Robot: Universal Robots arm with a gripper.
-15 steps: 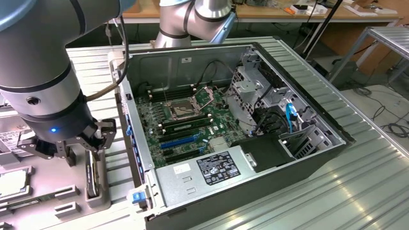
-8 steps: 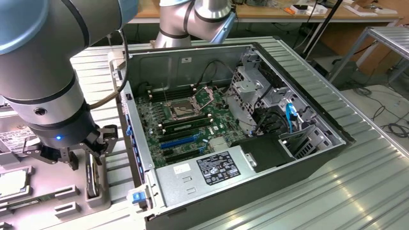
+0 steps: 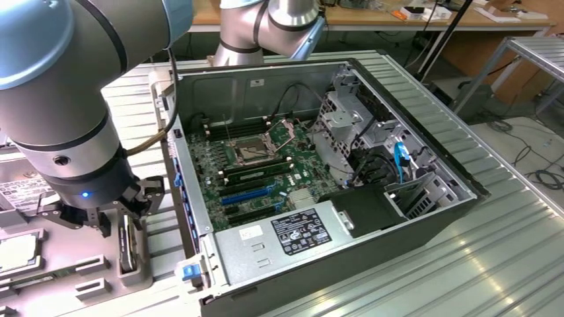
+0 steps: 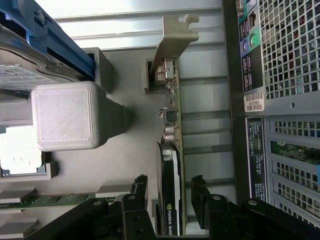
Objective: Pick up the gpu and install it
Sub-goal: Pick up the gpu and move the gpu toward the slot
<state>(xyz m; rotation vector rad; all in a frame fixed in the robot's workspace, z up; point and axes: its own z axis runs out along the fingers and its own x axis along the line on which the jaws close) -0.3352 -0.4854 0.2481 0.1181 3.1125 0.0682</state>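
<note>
I have the tool (image 3: 121, 221) low over the grey holder tray (image 3: 88, 290) at the exterior view's left, just beside the open computer case (image 3: 423, 218). The gpu (image 4: 169, 170) stands there on its long edge in a slot of the tray. I think this is so that its two flat faces are free for a pinch from above. Its silver end bracket (image 4: 176, 35) is at the end of the card far from the tool.

The fingers (image 4: 139, 192) of the tool are apart, one on each side of the card. A small gap shows on both sides, so I judge that nothing is clamped yet and the card rests in its slot by its own weight.

The case lies on its side on the tabletop (image 3: 493, 264) with the motherboard (image 3: 255, 165) facing up, which makes the expansion slots (image 3: 247, 195) reachable from above. A grey printed block (image 4: 65, 115) and a hard drive (image 4: 20, 75) sit in the tray near the card, apart from it.
</note>
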